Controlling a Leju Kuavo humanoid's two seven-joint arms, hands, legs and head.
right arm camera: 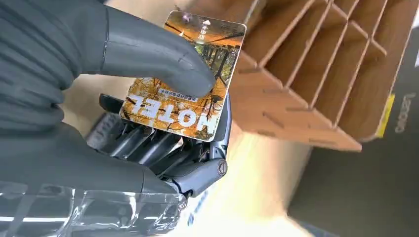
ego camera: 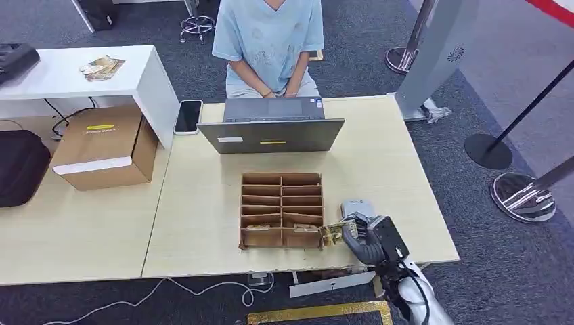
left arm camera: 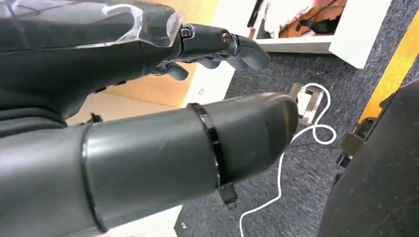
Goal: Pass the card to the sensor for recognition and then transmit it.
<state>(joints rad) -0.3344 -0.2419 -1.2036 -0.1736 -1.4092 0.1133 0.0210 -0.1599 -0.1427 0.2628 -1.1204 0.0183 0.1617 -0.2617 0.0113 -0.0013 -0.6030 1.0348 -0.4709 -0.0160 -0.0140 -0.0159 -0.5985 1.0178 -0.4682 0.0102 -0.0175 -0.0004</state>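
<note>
My right hand point(ego camera: 367, 241) is over the table's front right area and pinches an orange hotel card point(ego camera: 332, 235) between thumb and fingers. The card hangs just off the front right corner of the brown slotted card rack point(ego camera: 281, 209). In the right wrist view the thumb presses on the card point(right arm camera: 184, 79), printed "HOTEL", with the rack point(right arm camera: 316, 69) close beyond it. A small white and grey sensor box point(ego camera: 356, 206) lies on the table just behind the hand. My left hand point(left arm camera: 163, 148) hangs beside the table with its fingers apart, holding nothing.
A person point(ego camera: 271, 37) sits across the table behind an open grey laptop point(ego camera: 273, 127). A phone point(ego camera: 188, 116) lies at the table's far left corner. A cardboard box point(ego camera: 105, 145) stands on the left table. Stanchion bases point(ego camera: 521, 196) stand on the carpet at right.
</note>
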